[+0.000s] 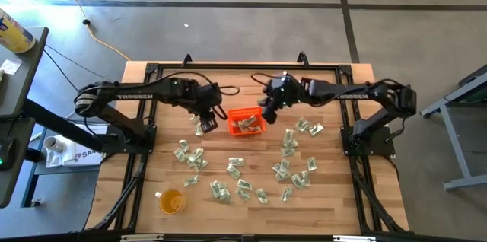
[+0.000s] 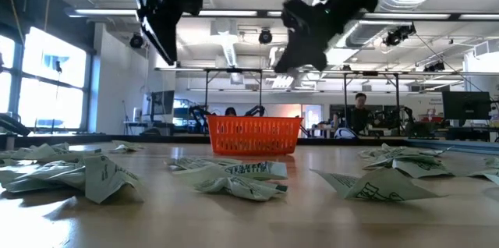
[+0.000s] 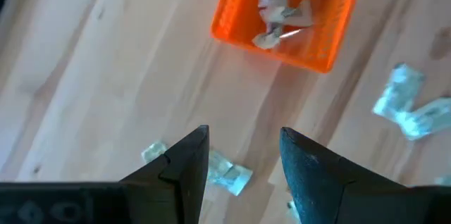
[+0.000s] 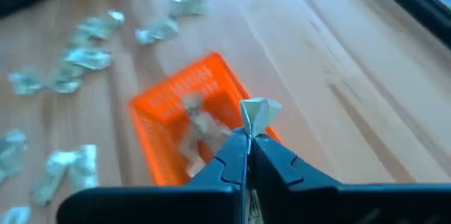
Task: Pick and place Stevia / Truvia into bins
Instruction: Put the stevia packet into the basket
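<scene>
The orange bin [image 1: 232, 124] stands at the table's middle, toward the far side, with a few pale green-white sachets [image 1: 247, 125] lying in it. Many more sachets lie flat on the wood nearer me, in a left cluster [image 1: 190, 156] and a right cluster [image 1: 289, 170]. My right gripper [image 4: 248, 134] hovers over the bin's right far corner [image 1: 268, 113], shut on one sachet [image 4: 258, 113]. My left gripper [image 3: 243, 139] is open, raised just left of the bin [image 1: 207, 122], above a loose sachet [image 3: 227, 172]. My right gripper pinches one sachet between its two fingertips. The sachet's crumpled free end [image 4: 259, 110] sticks out beyond the tips. The fingers come slanting down from the table's right. The sachet is lifted clear, above the bin [image 4: 180, 94].
A round translucent yellow cup [image 1: 171, 201] stands near the table's near left corner. A black frame runs along the table's edges [image 1: 243, 67]. Bare wood lies between the bin and the far edge. In the low view, people sit in the room beyond the bin [image 2: 253, 135].
</scene>
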Motion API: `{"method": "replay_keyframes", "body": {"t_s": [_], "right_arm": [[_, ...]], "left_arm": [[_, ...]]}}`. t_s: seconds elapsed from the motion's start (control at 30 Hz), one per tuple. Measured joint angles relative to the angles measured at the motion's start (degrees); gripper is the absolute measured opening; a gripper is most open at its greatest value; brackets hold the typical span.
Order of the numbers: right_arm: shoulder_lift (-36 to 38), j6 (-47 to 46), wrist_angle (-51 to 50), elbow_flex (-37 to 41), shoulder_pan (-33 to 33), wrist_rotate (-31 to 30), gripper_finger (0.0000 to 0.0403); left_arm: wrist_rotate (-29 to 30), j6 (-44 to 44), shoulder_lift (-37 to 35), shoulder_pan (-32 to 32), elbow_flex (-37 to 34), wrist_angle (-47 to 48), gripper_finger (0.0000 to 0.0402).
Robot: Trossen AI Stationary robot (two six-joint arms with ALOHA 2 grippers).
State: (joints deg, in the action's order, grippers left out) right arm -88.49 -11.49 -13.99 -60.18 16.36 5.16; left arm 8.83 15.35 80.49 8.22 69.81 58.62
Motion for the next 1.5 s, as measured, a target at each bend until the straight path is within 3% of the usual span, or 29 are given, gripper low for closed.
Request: {"method": "replay_keyframes", "body": {"t_s": [0.1,0.27,0.47,0.63,0.9,1.2,1.5], "right_arm": [[-3.94,2.96,-3.91,-3.53,0.00,2.75,0.0004],[-9.85,3.56,-3.65,-6.23,-0.54,12.85,0.0027],[-12.38,3.83,-2.87,-6.62,-2.18,11.13,0.0079],[-11.86,2.67,-3.15,-6.62,-1.31,9.77,0.0147],[-10.84,1.06,-6.19,-6.60,-0.22,6.78,0.0233],[-4.51,0.83,-10.11,-6.62,0.81,-4.72,0.0241],[-1.25,-2.05,-18.90,-6.62,5.12,-5.68,0.0241]], "left_arm": [[4.29,3.82,-2.70,-1.69,-2.09,-0.40,0.0207],[8.14,13.19,-10.05,-3.09,-7.81,-0.32,0.0207],[8.31,24.17,-19.51,-3.01,-17.04,-0.72,0.0207],[8.35,30.27,-22.84,-3.00,-23.42,-2.43,0.0207],[8.57,32.96,-21.03,-2.87,-27.40,-3.19,0.0207],[8.04,33.68,-14.15,6.87,-27.40,-8.57,0.0207],[-1.31,29.96,-2.96,15.89,-27.40,-11.11,0.0207]]}}
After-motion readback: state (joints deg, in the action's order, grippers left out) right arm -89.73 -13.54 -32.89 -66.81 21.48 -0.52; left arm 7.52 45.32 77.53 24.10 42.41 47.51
